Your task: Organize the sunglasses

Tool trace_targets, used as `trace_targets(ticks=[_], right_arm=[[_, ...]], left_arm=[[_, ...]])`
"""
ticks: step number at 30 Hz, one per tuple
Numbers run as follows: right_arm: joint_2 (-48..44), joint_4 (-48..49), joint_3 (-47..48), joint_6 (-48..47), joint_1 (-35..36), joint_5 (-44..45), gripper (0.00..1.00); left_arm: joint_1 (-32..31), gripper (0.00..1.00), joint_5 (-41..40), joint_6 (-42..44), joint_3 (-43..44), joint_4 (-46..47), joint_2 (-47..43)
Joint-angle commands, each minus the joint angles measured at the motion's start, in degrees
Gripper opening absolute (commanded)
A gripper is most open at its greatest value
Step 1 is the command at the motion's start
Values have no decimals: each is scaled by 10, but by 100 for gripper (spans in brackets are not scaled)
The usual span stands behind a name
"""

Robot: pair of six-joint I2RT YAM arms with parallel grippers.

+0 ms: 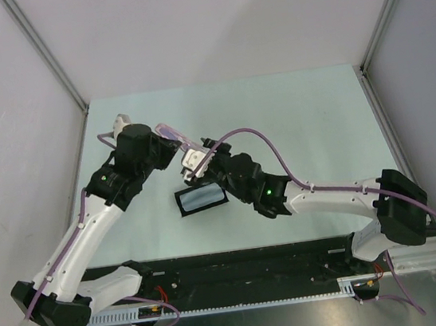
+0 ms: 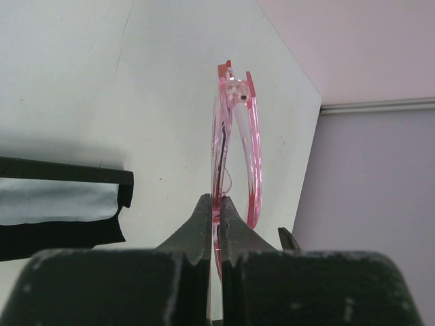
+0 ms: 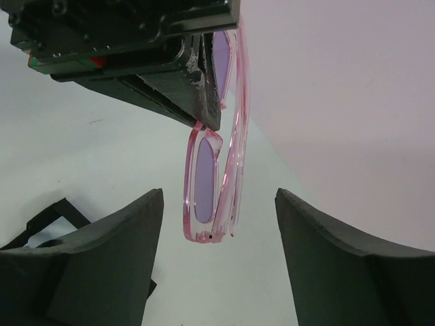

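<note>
The left pincer [image 3: 206,112] hides one lens of the sunglasses [image 3: 204,187]; the black case [image 2: 68,175] is cropped.

Pink-framed, purple-lensed sunglasses [image 3: 205,182]; black case [image 2: 64,236]; pale blue cloth [image 2: 54,202]

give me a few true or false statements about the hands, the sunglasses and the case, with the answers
1. The left hand is shut on the sunglasses. True.
2. The right hand grips the sunglasses too. False: it is open, its fingers apart from them.
3. The sunglasses lie in the case. False: the left hand holds them, outside the case.
4. The case is open with a cloth in it. True.
</note>
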Motion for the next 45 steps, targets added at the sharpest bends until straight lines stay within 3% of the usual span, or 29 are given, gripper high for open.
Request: trace_targets(ticks=[1,5,12,25,31,38,45], right_arm=[[12,24,26,-5,2,4,70],[28,1,44,-3,2,1,62],[50,-5,67,-8,2,23,63],[73,-16,90,-8,1,46,37],[78,-13,97,-3,1,60,33],[83,-20,107,11,0,58,22],[87,-18,112,26,-3,56,17]], left_arm=[[-3,0,-17,-2,13,3,-4],[-3,1,-18,0,14,3,-3],[-3,1,-16,5,12,2,-1],[-3,2,-10,7,11,3,-9],[-3,5,-7,9,12,3,-12],[-3,20,5,16,19,3,-8],[-4,22,8,16,20,4,-6]])
